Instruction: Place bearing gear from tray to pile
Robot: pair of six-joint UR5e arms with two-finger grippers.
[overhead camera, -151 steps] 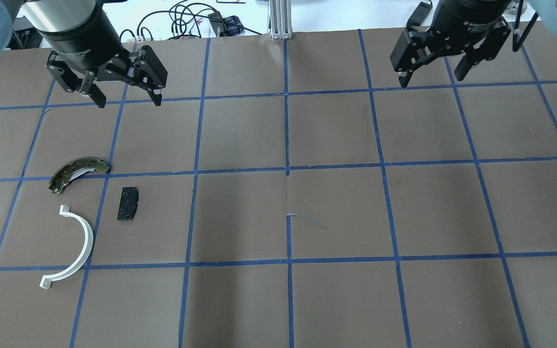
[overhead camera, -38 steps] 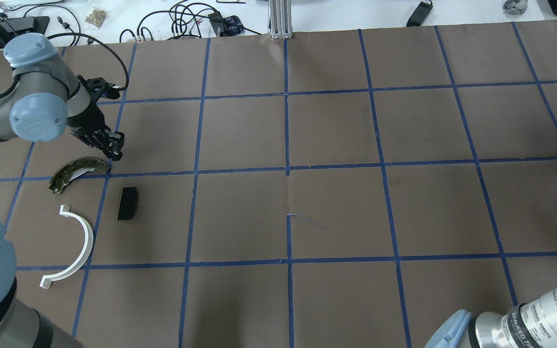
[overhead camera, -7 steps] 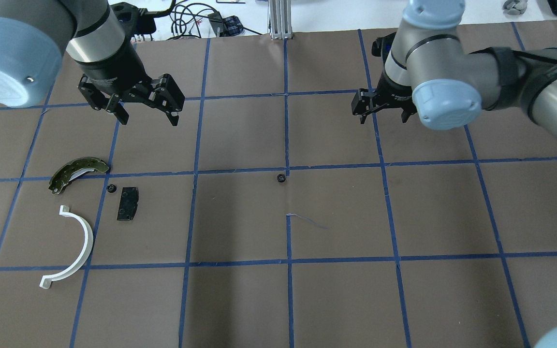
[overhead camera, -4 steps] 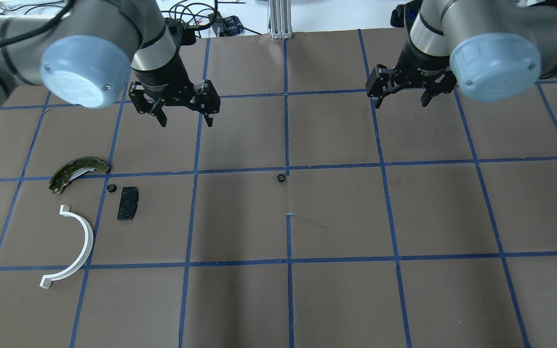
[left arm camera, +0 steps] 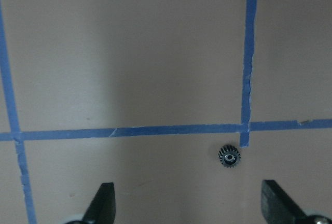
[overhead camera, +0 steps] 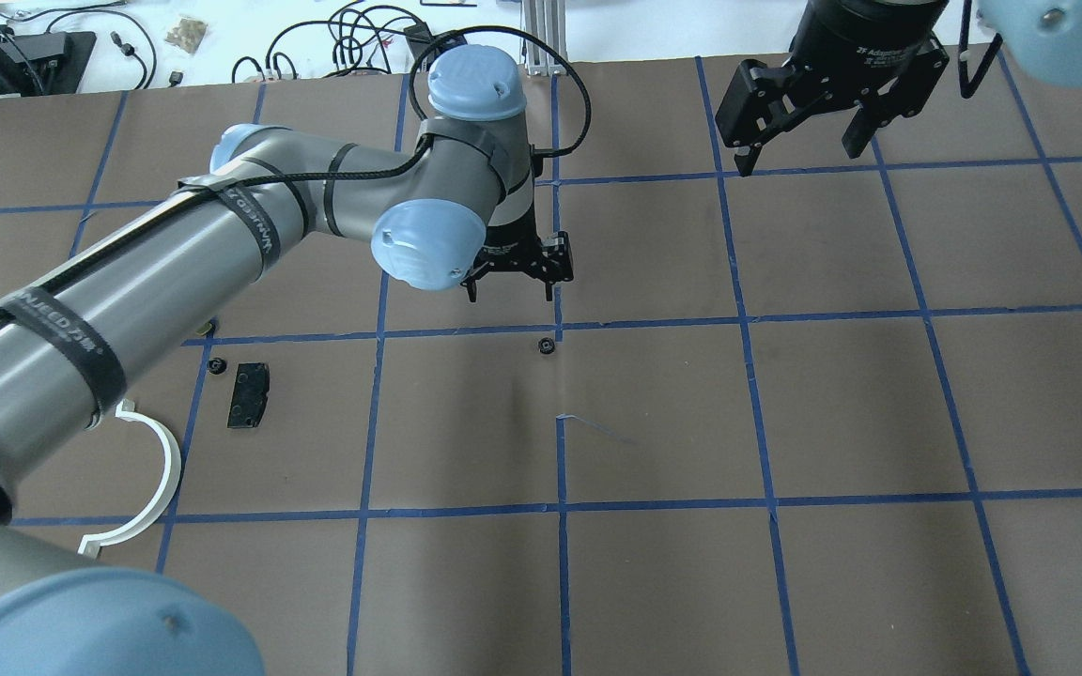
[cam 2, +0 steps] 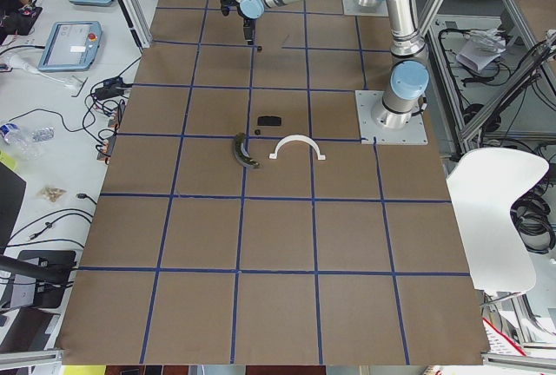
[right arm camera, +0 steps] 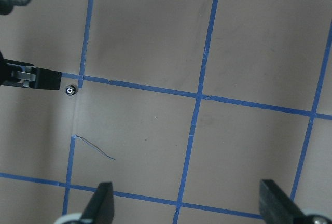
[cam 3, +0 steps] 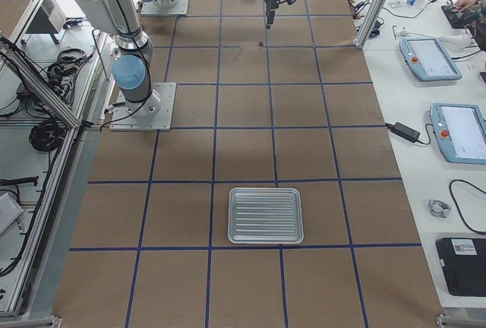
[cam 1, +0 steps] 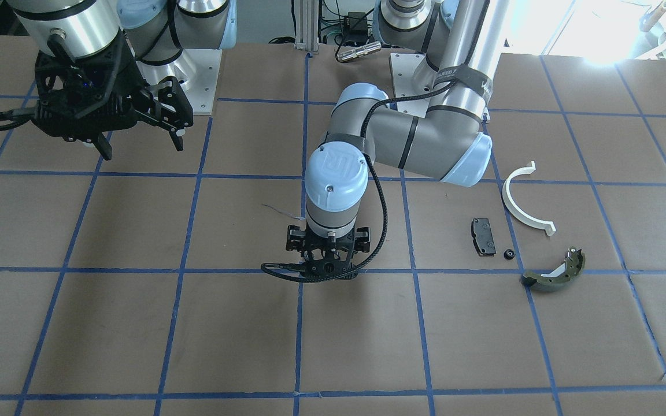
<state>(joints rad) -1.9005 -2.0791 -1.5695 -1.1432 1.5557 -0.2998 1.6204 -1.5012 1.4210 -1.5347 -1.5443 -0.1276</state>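
A small black bearing gear (overhead camera: 547,346) lies alone on the brown table at a tape crossing near the middle. In the left wrist view this gear (left arm camera: 229,156) shows below and between the two spread fingers. My left gripper (overhead camera: 515,289) is open and empty, hovering just beyond the gear. My right gripper (overhead camera: 799,155) is open and empty, high at the far right. The pile lies at the left: a white half-ring (overhead camera: 161,469), a black pad (overhead camera: 248,395), an olive brake shoe (cam 1: 555,274) and a second small gear (overhead camera: 216,366). My left arm hides the brake shoe in the overhead view.
A ribbed metal tray (cam 3: 266,215) lies on the table towards its right end, with nothing showing on it. Blue tape (overhead camera: 654,324) marks a grid over the table. Cables and a metal post (overhead camera: 541,38) sit beyond the far edge.
My left arm has swung right from the pile side to the table's middle, and its gripper now hangs by the lone gear. My right gripper has barely moved. No parts have moved.
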